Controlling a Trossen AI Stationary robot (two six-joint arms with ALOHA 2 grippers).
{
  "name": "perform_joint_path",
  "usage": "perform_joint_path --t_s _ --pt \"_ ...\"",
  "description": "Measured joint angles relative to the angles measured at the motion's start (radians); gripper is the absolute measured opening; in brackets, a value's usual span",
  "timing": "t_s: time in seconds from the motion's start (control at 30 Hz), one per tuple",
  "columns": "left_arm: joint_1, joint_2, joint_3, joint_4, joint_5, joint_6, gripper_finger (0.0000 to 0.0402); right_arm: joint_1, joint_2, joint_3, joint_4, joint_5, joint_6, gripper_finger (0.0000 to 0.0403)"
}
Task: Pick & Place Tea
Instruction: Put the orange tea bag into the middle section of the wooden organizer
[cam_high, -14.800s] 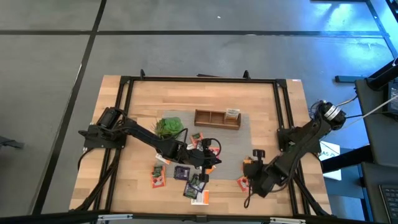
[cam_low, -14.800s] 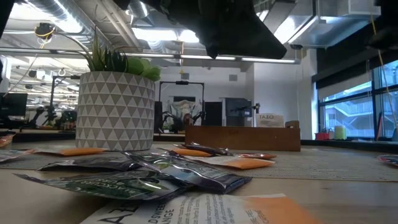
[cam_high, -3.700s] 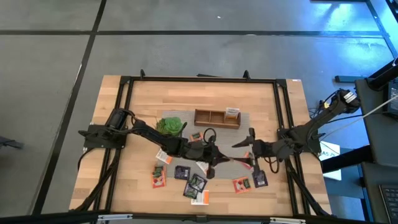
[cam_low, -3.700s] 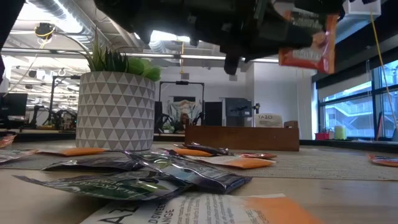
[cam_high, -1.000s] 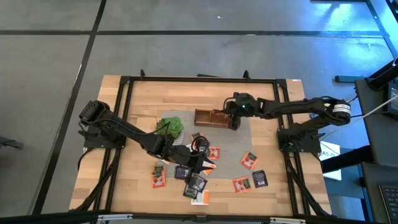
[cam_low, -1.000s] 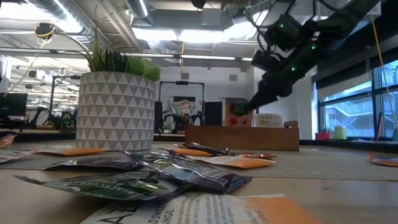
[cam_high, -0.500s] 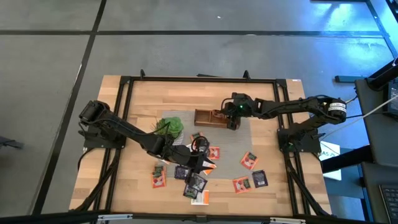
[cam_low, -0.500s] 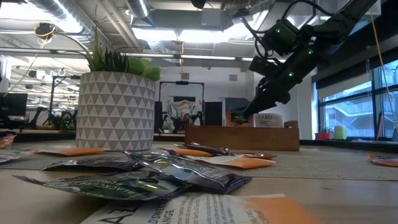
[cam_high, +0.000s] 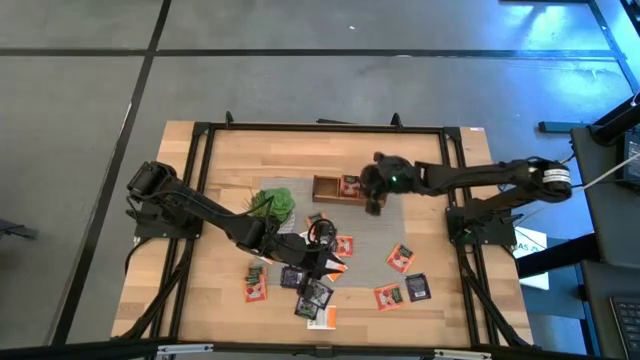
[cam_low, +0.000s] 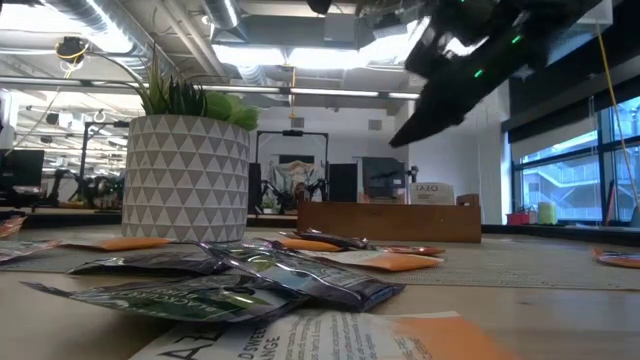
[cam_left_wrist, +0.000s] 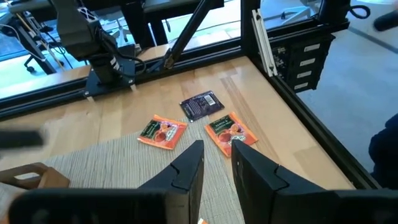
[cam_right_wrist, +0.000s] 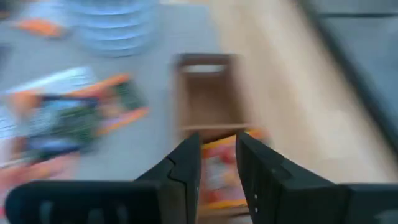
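Right end effector (cam_high: 372, 196) hangs above the right end of the box (cam_high: 330, 187), at the bench's (cam_high: 420, 160) far middle. Its wrist view shows the fingers parted with a narrow gap and nothing between them; it is released. Directly beneath, an orange-red sachet (cam_right_wrist: 219, 169) lies in a compartment, with an empty compartment beyond. In the high view an orange-red sachet (cam_high: 350, 184) shows in the box's middle. Judgement: the sachet is in the box because it is the intended destination, and the empty fingers suit a delivery just made there.

Left end effector (cam_high: 335, 262) hovers above the loose sachets at bench centre. Its wrist view shows the fingers (cam_left_wrist: 189, 171) set a small gap apart; nothing is held between them. Judgement: it is stationed over the supply, ready for the next pick.

Remaining tea is scattered flat on the mat and wood: a cluster (cam_high: 305, 290) around the left end effector, a further group (cam_high: 402, 275) toward the right. The plant (cam_high: 272, 204) stands just left of the box, clear of the transfer path.

Judgement: most sachets are still outside the box, so the task is at an early stage. Overlapping sachets in the cluster may lift in pairs.
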Motion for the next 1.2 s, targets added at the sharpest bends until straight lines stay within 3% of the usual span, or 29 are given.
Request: perform_joint_path --t_s 0.17,0.27,0.37,0.6,0.73,0.97,1.2 --pt "0.0 0.027 0.0 0.071 0.072 -0.067 0.0081 0.174 -0.094 0.0 -0.217 -0.032 0.273 0.0102" --pt "0.005 0.096 0.0 0.234 0.179 -0.056 0.0079 0.295 -0.121 0.0 -0.359 -0.032 0.483 0.0102" --pt "0.029 0.166 0.008 0.393 0.213 -0.028 0.0077 0.42 -0.13 -0.016 -0.429 -0.019 0.678 0.0102" --pt "0.083 0.342 0.155 0.39 0.31 -0.054 0.0081 0.669 -0.129 -0.027 -0.592 0.168 1.092 0.0102" --pt "0.099 0.48 0.288 0.373 0.302 -0.054 0.008 0.739 -0.129 -0.027 -0.607 0.187 1.207 0.0102" --pt "0.134 0.673 0.487 0.298 0.269 -0.104 0.0078 0.804 -0.128 -0.027 -0.591 0.197 1.229 0.0102" --pt "0.153 0.743 0.524 0.294 0.145 -0.149 0.0081 0.873 -0.128 -0.027 -0.677 0.281 1.369 0.0102"
